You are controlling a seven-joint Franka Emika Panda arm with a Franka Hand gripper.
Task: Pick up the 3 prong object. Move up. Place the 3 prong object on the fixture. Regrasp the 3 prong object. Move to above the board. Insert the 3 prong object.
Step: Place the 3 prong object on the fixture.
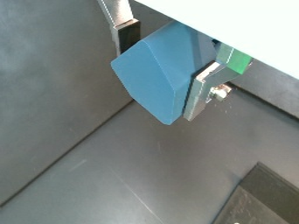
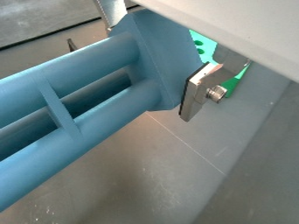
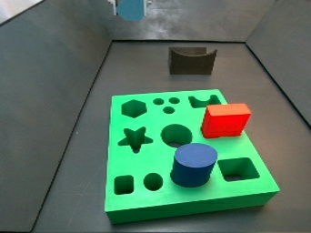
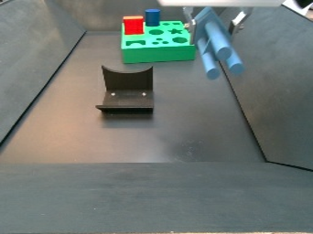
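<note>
Hand [image 4: 210, 20] raised high | pinching 3 prong object [image 4: 218, 47] | object hangs tilted, clear of fixture [image 4: 126, 89]

The 3 prong object [image 4: 218, 47] was slate-blue, held between the silver plates of the gripper [image 2: 158, 54]. The board [image 3: 158, 136] was bright green, carrying a red cube [image 3: 226, 119] and a dark blue cylinder [image 3: 194, 165]. The fixture [image 4: 124, 89] was dark grey-brown on a dark grey floor [image 4: 146, 137].

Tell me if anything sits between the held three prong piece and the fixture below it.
Nothing visible does. The gripper holds the 3 prong object high in the air, and the floor around the fixture is bare; the board lies farther off.
</note>
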